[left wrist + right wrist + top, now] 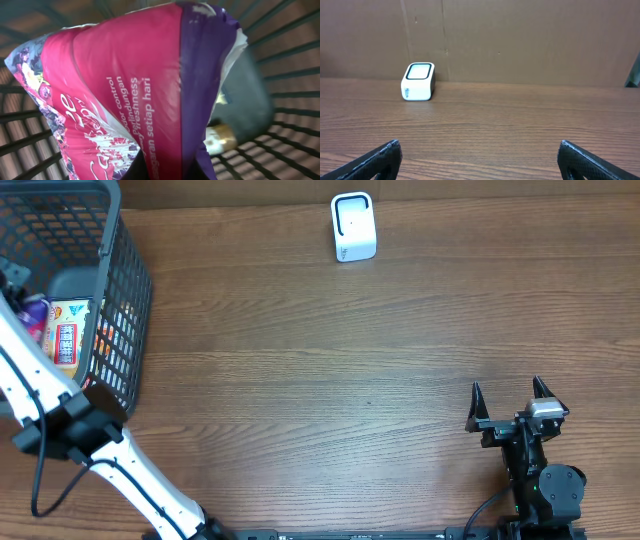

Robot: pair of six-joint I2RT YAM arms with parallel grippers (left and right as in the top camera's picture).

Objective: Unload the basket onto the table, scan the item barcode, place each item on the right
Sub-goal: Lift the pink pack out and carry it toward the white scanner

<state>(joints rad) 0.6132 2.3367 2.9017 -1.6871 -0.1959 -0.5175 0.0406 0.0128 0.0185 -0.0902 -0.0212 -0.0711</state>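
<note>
Left hand (14, 285) shut; I judge it clamped on pink-and-purple plastic pouch (135, 95) in dark mesh basket (125, 280), to lift out. Right hand (507, 386) parked apart, leaving white boxy scanner (352, 226) clear.

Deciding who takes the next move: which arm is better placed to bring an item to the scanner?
Left. It reaches into the basket and appears closed on the pink packet, which fills its wrist view. The right fingers stand open and empty, far from the basket, merely facing the scanner.
</note>
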